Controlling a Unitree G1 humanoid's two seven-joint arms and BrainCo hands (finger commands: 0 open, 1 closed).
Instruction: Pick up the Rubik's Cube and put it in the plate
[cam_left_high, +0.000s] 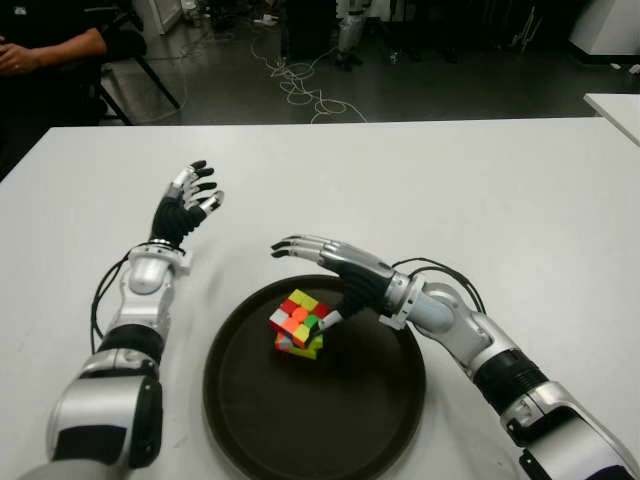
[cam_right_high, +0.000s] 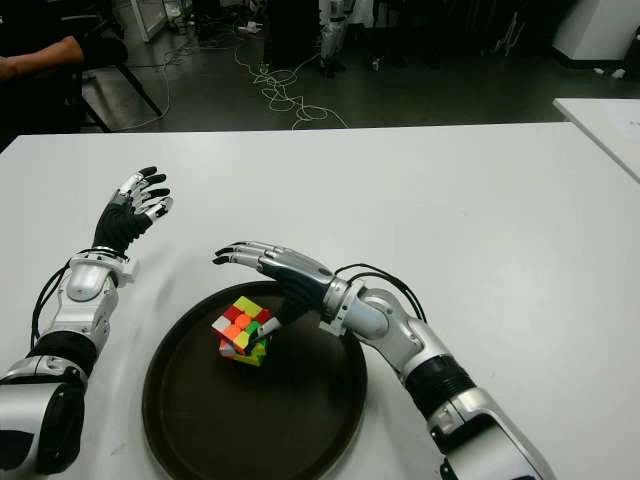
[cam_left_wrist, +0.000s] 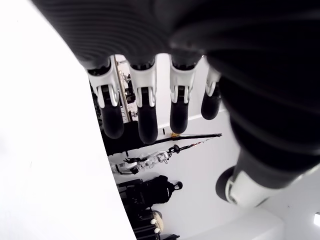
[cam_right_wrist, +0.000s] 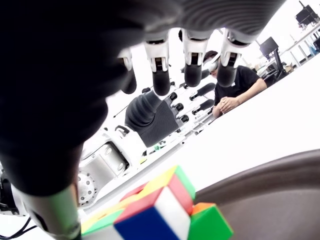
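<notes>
The Rubik's Cube (cam_left_high: 298, 322) lies flat, its layers twisted out of line, inside the dark round plate (cam_left_high: 300, 430), towards its far side. My right hand (cam_left_high: 318, 275) hovers over the plate's far rim, open, with its fingers stretched out above the cube and its thumb tip close against the cube's right side. From the right wrist camera, the cube (cam_right_wrist: 160, 210) shows just below the straightened fingers (cam_right_wrist: 161, 75), which do not close on it. To the left of the plate, my left hand (cam_left_high: 190, 195) is raised above the white table (cam_left_high: 480, 190), open and holding nothing.
A person's arm (cam_left_high: 45, 50) shows at the far left beyond the table. Cables (cam_left_high: 300, 85) lie on the dark floor behind. A second white table's corner (cam_left_high: 615, 105) is at the far right.
</notes>
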